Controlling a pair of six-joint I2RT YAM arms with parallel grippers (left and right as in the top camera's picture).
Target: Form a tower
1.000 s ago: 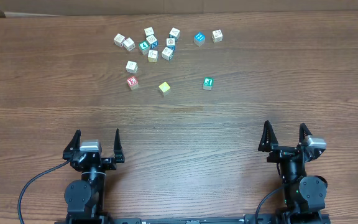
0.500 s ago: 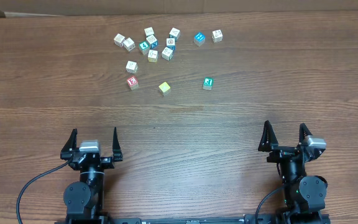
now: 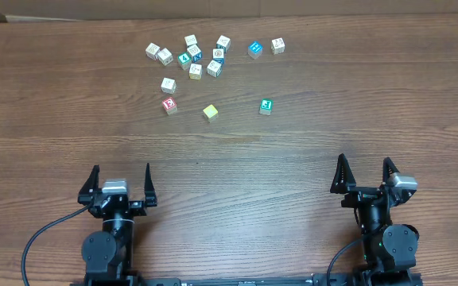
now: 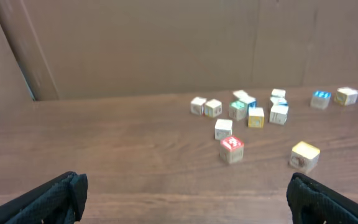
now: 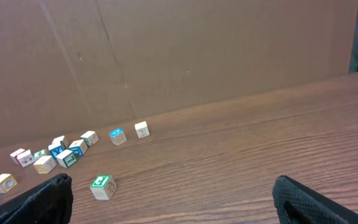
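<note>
At the near edge of a brown wood-grain table [image 3: 293, 151], left jaws and right jaws, both spread wide, pinching nothing, pointing toward the far side, well apart from each other and from every cube. No tower standing yet, judging by the loose spread of small wooden letter cubes lying flat and single. Nearest to the arms, a row of three with gaps between: red cube [image 3: 169, 105] on the left, yellow cube [image 3: 210, 112] in the middle, green-faced cube [image 3: 266, 106] on the right. Just beyond the red one, a lone white cube [image 3: 168, 84]. Farther back, a tight cluster [image 3: 201, 57] of pale cubes, with a teal-faced cube [image 3: 184, 59] close among neighbours, and a blue cube [image 3: 254, 49] off to the right. Best to begin with the isolated near cubes: plenty of open space around each for spread jaws to come straight down, square to two opposite faces, and close gently. Wise to pick a building spot on bare wood, clear of the cluster, and to release each cube only once centred and flat on the one below. Teal-faced cube likely awkward, crowded on its sides. Beyond the far table edge, a plain cardboard wall [image 4: 166, 43]; only a strip of something blue-green visible past its edge.
</note>
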